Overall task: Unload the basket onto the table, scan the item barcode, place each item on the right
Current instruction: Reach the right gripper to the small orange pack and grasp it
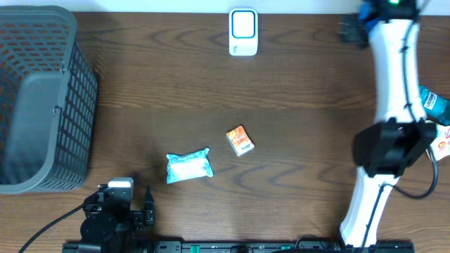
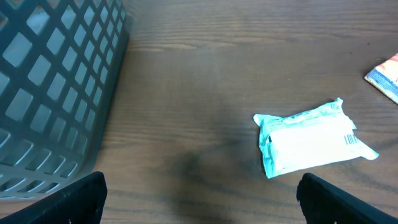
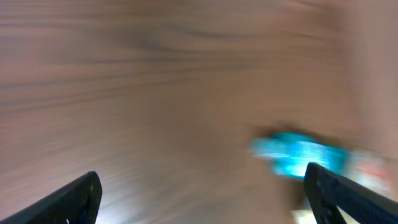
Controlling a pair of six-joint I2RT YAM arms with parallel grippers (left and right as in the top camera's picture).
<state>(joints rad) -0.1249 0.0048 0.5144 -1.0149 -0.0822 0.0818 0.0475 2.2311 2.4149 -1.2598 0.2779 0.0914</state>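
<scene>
A white and teal packet (image 1: 188,167) lies flat on the wooden table, its barcode (image 2: 350,138) facing up at its right end. A small orange packet (image 1: 240,140) lies just to its upper right. The white scanner (image 1: 243,31) stands at the far edge, in the middle. My left gripper (image 2: 202,208) is open and empty, well above the table, with the packet (image 2: 311,140) ahead to the right. My right gripper (image 3: 202,199) is open with nothing between its fingers. Its view is blurred, with a teal item (image 3: 298,155) by the right finger.
A grey mesh basket (image 1: 39,98) fills the left side of the table and stands close to my left gripper. The right arm (image 1: 394,105) runs along the right side. A teal item (image 1: 434,104) and a white and orange pack (image 1: 443,144) lie at the right edge.
</scene>
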